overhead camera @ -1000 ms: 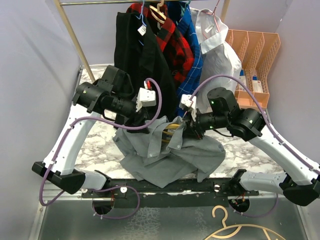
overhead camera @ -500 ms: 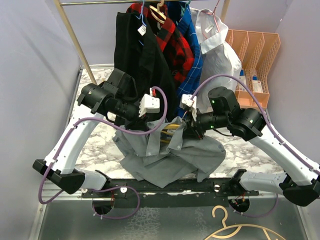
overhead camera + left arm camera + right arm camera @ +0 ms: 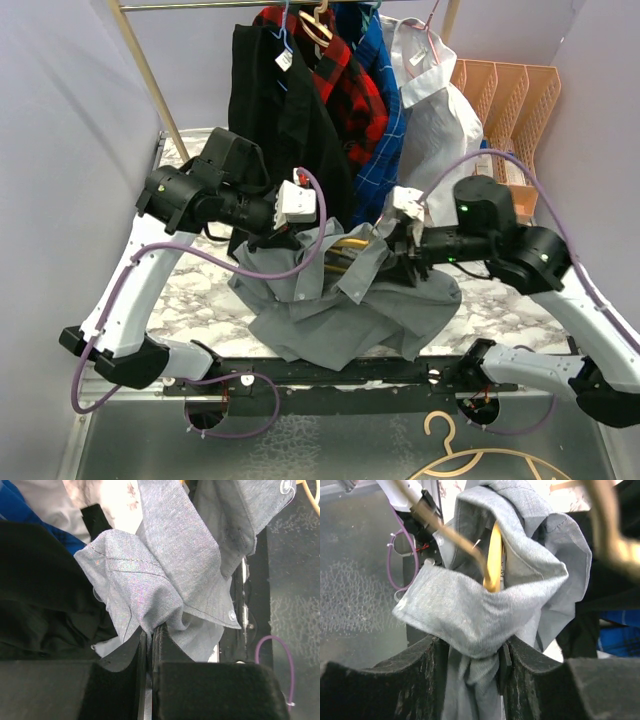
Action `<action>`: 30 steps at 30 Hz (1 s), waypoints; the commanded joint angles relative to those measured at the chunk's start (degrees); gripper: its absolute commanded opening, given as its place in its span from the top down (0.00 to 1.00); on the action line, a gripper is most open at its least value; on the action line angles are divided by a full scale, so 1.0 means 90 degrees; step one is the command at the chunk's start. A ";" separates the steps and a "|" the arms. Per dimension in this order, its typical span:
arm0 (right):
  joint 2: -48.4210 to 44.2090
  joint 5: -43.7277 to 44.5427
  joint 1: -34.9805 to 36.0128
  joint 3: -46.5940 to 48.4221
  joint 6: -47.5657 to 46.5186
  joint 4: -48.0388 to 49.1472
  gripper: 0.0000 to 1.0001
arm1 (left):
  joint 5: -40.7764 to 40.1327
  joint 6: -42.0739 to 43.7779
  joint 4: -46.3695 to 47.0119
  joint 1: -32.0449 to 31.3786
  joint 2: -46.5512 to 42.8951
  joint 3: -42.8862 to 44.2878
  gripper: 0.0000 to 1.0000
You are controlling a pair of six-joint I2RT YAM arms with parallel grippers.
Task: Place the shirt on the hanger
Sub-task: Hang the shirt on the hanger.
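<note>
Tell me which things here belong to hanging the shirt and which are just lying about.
Part of the job: grey shirt, yellow hanger, left gripper, right gripper.
Not part of it: black garment, red plaid shirt, white shirt, orange trays, tan hanger.

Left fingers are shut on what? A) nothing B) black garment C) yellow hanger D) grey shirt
D: in the left wrist view the left fingers are pinched together on a fold of the shirt.
</note>
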 commanded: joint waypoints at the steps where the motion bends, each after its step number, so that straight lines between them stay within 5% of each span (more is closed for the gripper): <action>1: -0.0549 0.0054 0.0096 0.0399 -0.0012 -0.0937 0.59 | -0.0608 0.0293 0.0137 0.0094 0.0082 0.0597 1.00; 9: -0.1148 0.1125 0.0095 0.0235 0.0137 -0.1045 0.51 | -0.1085 0.0567 -0.0002 0.0100 -0.0223 0.0865 1.00; 16: -0.1012 0.1386 0.0102 -0.0018 0.0248 -0.1565 0.64 | -0.1742 0.0758 0.0002 0.0096 -0.0430 0.1067 1.00; 20: -0.1129 0.1523 0.0099 -0.0042 0.0263 -0.1540 0.56 | -0.2041 0.0794 0.0002 0.0097 -0.0457 0.1457 1.00; 30: -0.1433 0.4578 0.0094 -0.0564 -0.0260 -0.0078 0.52 | -0.1758 0.0599 -0.0008 0.0101 -0.0813 0.1683 1.00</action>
